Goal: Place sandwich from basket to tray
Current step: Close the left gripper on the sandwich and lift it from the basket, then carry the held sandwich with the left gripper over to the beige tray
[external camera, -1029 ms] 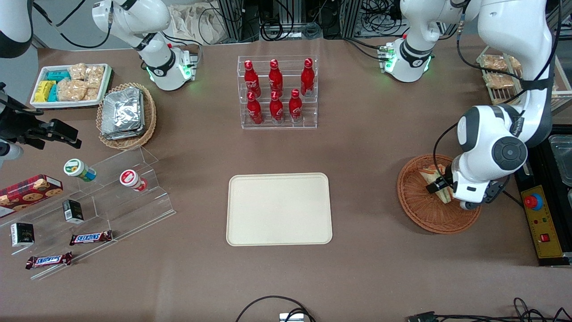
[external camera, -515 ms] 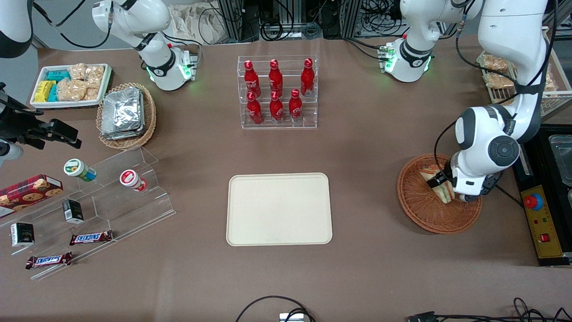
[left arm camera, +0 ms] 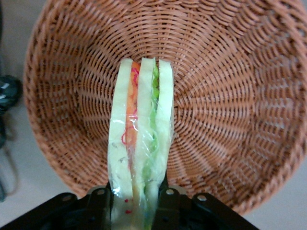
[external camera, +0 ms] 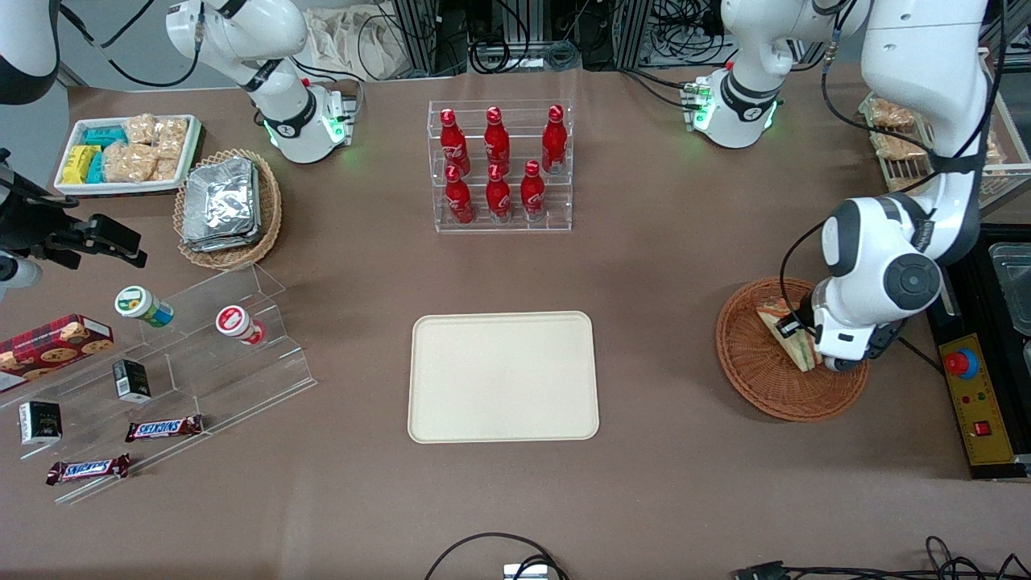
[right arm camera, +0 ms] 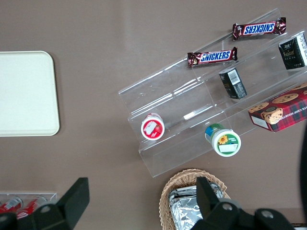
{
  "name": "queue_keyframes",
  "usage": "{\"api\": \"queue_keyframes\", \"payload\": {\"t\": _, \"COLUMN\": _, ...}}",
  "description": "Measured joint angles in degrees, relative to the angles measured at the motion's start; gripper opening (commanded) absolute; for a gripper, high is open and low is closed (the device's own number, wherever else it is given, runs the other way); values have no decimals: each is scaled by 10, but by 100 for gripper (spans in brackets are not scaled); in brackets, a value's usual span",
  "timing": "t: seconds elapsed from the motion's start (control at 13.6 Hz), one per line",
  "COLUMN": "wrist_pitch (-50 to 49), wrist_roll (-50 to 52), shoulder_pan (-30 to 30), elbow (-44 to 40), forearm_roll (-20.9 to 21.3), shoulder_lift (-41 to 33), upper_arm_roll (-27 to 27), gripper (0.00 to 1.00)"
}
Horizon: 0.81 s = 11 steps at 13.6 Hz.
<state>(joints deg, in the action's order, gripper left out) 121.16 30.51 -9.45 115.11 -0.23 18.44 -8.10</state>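
Note:
The sandwich (external camera: 788, 333), a clear-wrapped wedge of white bread with orange and green filling, is in the orange-brown wicker basket (external camera: 757, 379) toward the working arm's end of the table. My gripper (external camera: 797, 338) is over the basket, closing on the sandwich. In the left wrist view the sandwich (left arm camera: 139, 143) stands on edge between my black fingers (left arm camera: 98, 203), above the basket's woven floor (left arm camera: 225, 96). The cream tray (external camera: 503, 376) lies flat at the table's middle and also shows in the right wrist view (right arm camera: 24, 93).
A clear rack of red bottles (external camera: 499, 165) stands farther from the camera than the tray. A clear stepped shelf with snacks (external camera: 161, 379), a lighter basket of foil packets (external camera: 228, 208) and a white snack tray (external camera: 125, 153) lie toward the parked arm's end. A yellow control box (external camera: 975, 403) lies beside the basket.
The arm's wrist has shifted slightly over the basket, and the gripper, open before, is now closing on the sandwich.

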Motion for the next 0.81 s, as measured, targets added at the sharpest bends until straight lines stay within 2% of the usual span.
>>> {"api": "queue_keyframes", "payload": {"t": 0.22, "wrist_pitch": -130, "wrist_roll": -22, "shoulder_pan": -13, "elbow": -107, "forearm_roll": 2, "shoulder_lift": -3, "upper_arm_roll": 4, "gripper": 0}}
{"api": "queue_keyframes", "payload": {"t": 0.51, "wrist_pitch": -292, "wrist_roll": -41, "shoulder_pan": -102, "elbow": -248, "forearm_roll": 5, "shoulder_lift": -7, "upper_arm_roll": 9, "gripper": 0}}
{"api": "queue_keyframes", "payload": {"t": 0.81, "wrist_pitch": -323, "wrist_roll": -38, "shoulder_pan": -204, "elbow": -321, "forearm_roll": -5, "shoulder_lift": 22, "upper_arm_roll": 33, "gripper": 0}}
